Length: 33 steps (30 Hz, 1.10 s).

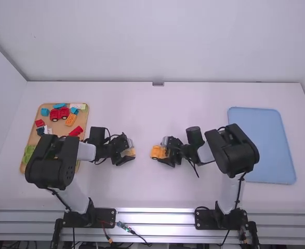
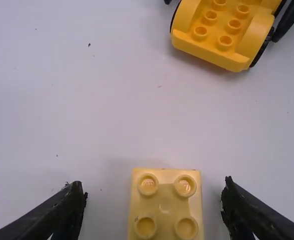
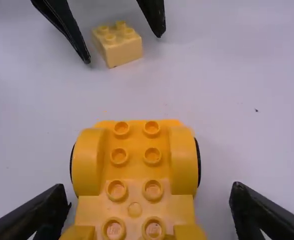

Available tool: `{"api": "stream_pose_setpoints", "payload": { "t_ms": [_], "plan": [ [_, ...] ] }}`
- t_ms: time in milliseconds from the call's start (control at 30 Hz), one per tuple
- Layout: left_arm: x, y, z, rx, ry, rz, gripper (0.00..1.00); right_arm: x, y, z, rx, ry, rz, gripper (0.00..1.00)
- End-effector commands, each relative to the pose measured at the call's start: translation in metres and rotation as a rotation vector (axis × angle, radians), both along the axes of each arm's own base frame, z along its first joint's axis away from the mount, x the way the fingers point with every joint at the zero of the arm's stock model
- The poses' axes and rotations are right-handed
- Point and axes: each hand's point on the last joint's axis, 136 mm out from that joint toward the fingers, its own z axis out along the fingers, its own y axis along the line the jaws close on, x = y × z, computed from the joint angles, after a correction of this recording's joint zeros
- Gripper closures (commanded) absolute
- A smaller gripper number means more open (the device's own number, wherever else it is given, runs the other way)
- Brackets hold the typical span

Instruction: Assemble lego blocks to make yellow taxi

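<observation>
Spacing of the parts is judged to be deliberate: the pale yellow block (image 2: 166, 205) and the wheeled yellow base (image 3: 135, 165) are set apart on the bench (image 1: 147, 114), so that each can be gripped without interference. Both are placed studs up, the orientation needed for stacking. The block is found between the fingers of the left claw (image 2: 155, 189), which are spread, with a gap noted on either side; no grip is applied. The base is found between the fingers of the right claw (image 3: 149, 192), also spread, one to each wheeled side. A gap is seen on one side; on the other, contact cannot be confirmed. By this placement, the base could be steadied while the block is brought across and pressed on. Misaligned studs, or a base rolled by uneven closing, are listed as risks. Loose coloured blocks (image 1: 64, 113) are kept on a wooden tray (image 1: 61, 128), well outward of the left claw. A blue tray (image 1: 261, 145) is positioned well outward of the right claw, its purpose unconfirmed.
</observation>
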Motion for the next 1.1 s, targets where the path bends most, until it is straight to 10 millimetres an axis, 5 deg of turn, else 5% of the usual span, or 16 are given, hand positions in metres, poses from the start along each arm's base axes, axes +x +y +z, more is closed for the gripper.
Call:
{"api": "stream_pose_setpoints", "payload": {
  "t_ms": [0, 100, 533, 800, 933, 1067],
  "plan": [
    [0.001, -0.002, 0.002, -0.022, -0.003, -0.014, 0.32, -0.002, 0.0, -0.004, -0.003, 0.012, 0.007, 0.28],
    [0.001, -0.002, 0.002, -0.022, -0.003, -0.013, 0.34, 0.0, -0.003, -0.006, -0.007, 0.023, -0.006, 0.38],
    [0.0, -0.002, 0.002, -0.023, -0.001, -0.014, 0.39, -0.015, -0.017, -0.008, 0.012, 0.006, 0.079, 0.44],
    [-0.001, -0.002, 0.001, -0.02, 0.004, -0.013, 0.56, -0.019, -0.017, -0.008, 0.018, 0.004, 0.101, 0.42],
    [-0.001, -0.001, 0.001, -0.02, 0.006, -0.012, 0.75, -0.021, -0.015, -0.008, 0.017, 0.004, 0.109, 0.42],
    [0.0, -0.002, 0.002, -0.021, 0.002, -0.013, 0.75, -0.02, -0.015, -0.007, 0.02, 0.002, 0.108, 0.39]
  ]
}}
